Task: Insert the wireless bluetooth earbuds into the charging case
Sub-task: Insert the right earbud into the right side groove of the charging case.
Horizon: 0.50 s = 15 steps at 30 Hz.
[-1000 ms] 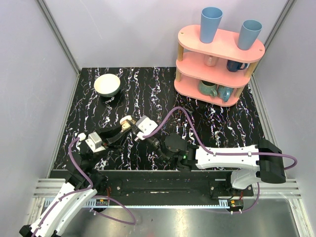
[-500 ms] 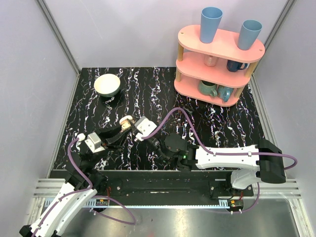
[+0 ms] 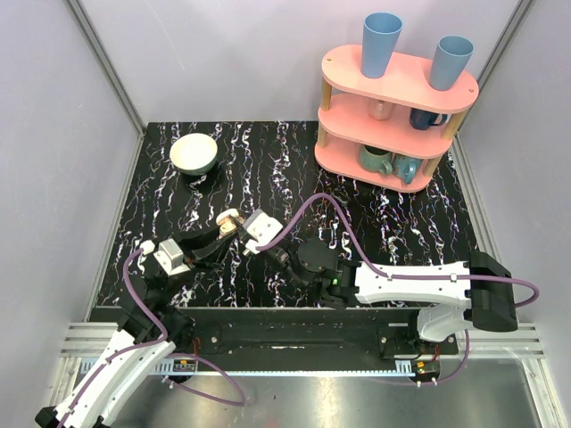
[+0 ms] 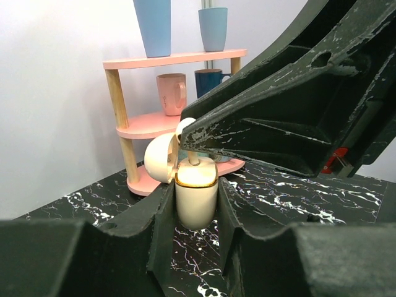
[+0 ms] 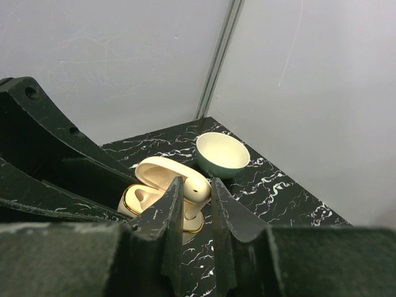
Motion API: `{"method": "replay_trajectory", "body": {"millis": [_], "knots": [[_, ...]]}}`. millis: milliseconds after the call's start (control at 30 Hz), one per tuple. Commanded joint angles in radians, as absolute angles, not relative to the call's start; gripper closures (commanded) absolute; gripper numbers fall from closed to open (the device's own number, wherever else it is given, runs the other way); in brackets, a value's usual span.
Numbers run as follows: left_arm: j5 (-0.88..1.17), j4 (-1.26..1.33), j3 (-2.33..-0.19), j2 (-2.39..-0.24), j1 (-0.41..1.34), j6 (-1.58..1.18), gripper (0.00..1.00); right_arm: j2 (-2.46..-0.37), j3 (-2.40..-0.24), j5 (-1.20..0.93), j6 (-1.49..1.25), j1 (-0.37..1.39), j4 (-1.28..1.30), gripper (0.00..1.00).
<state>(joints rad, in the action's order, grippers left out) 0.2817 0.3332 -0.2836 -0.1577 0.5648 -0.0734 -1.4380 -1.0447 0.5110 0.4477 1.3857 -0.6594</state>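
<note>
My left gripper (image 3: 227,228) is shut on the charging case (image 4: 197,197), a cream case with a gold rim, and holds it upright with its lid (image 4: 159,158) swung open. My right gripper (image 3: 239,232) is shut on one cream earbud (image 5: 202,186) directly over the case (image 5: 143,202). The earbud's stem (image 4: 193,160) points down into the near socket. The other socket looks empty in the right wrist view. The second earbud is not in view. From above, the case (image 3: 230,218) is at the table's centre left, where both grippers meet.
A cream bowl (image 3: 194,153) stands at the back left and also shows in the right wrist view (image 5: 223,154). A pink three-tier shelf (image 3: 393,116) with cups and mugs stands at the back right. The right arm's purple cable (image 3: 326,209) loops over the table's middle.
My right gripper has edged slightly left toward the case with the earbud in it. The left gripper and the case have stayed put.
</note>
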Motion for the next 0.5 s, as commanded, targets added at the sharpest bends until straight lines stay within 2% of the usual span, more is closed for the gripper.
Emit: {"method": "replay_trajectory", "body": {"millis": [0,200,467], "knots": [[0.259,0.439,-0.293,-0.143,0.568,-0.078,1.0,-1.417,-1.037,0.437,0.414,1.394,-0.589,0.81],[0.252,0.44,-0.29,-0.14,0.566,-0.08,1.0,-1.416,-1.034,0.414,0.408,1.393,-0.566,0.79],[0.249,0.442,-0.288,-0.141,0.566,-0.08,1.0,-1.41,-1.029,0.405,0.403,1.393,-0.557,0.71]]}}
